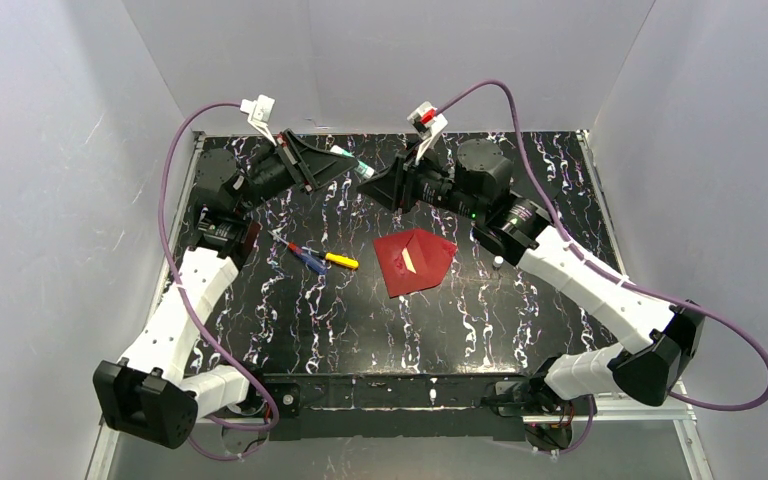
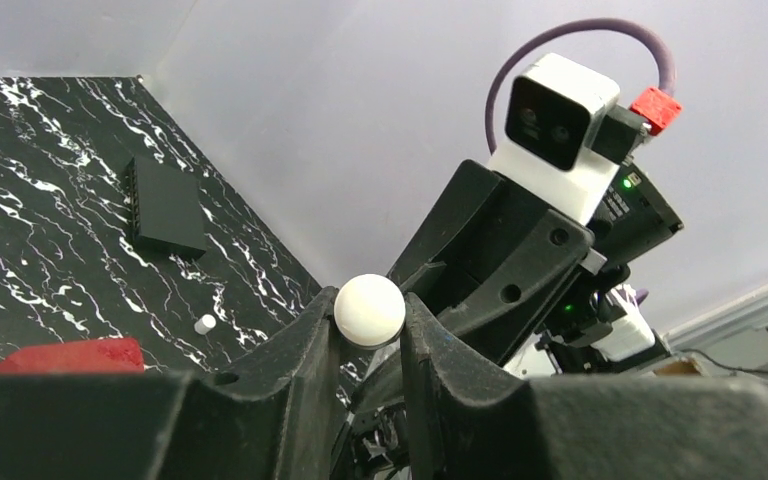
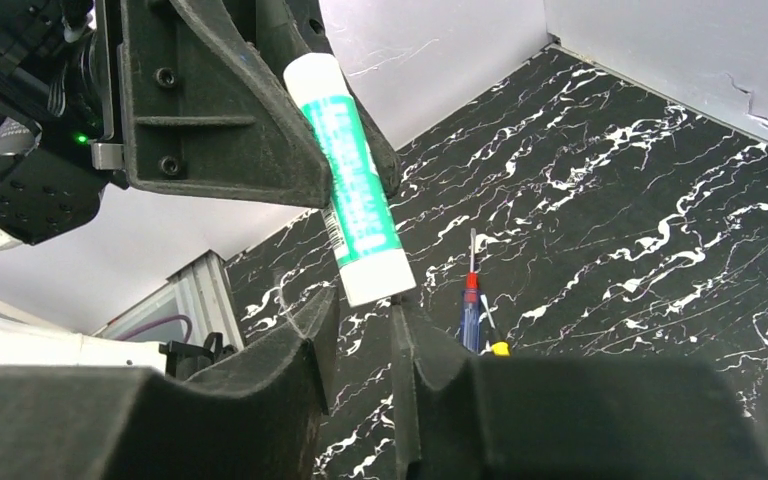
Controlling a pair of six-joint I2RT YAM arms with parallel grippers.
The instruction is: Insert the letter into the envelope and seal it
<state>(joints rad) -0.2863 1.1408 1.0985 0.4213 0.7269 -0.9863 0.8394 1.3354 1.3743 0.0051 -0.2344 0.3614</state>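
The dark red envelope (image 1: 415, 262) lies flat mid-table with its pointed flap open; its edge shows low in the left wrist view (image 2: 70, 355). A small pale sliver sits at its mouth; I cannot tell whether that is the letter, which otherwise is hidden. My left gripper (image 1: 332, 160) hovers over the far table, shut on a white glue stick with a green label (image 3: 355, 190), whose round end (image 2: 369, 310) sits between its fingers. My right gripper (image 3: 362, 305) faces it, jaws a narrow gap apart, with the stick's free end just at their tips.
A small white cap (image 1: 498, 262) stands on the table right of the envelope (image 2: 205, 324). A blue and red tool and a yellow one (image 1: 315, 258) lie left of the envelope (image 3: 470, 315). A black box (image 2: 165, 205) rests near the back wall. White walls enclose the table.
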